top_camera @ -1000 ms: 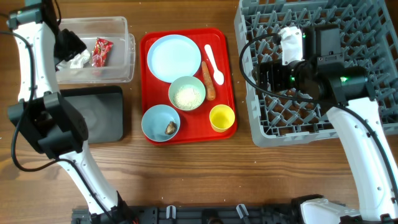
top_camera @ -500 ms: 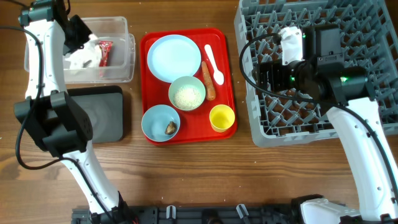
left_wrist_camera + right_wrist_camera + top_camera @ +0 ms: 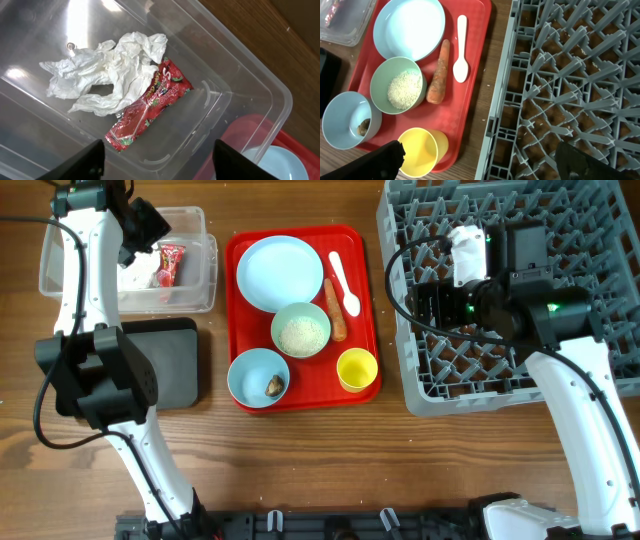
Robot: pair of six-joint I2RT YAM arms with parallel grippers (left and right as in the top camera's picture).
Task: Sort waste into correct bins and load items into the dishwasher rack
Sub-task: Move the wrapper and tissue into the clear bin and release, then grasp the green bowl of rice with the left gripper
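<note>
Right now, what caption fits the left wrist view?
Open left pincer above the clear tub, white tissue and red wrapper inside.

L gripper (image 3: 157,159) part open, empty, R gripper (image 3: 480,161) open wide, empty

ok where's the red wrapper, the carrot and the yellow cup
red wrapper (image 3: 144,116), left wrist view, middle of the packet.
carrot (image 3: 439,72), right wrist view, mid-length of the stick.
yellow cup (image 3: 418,146), right wrist view, inside its open mouth.
</note>
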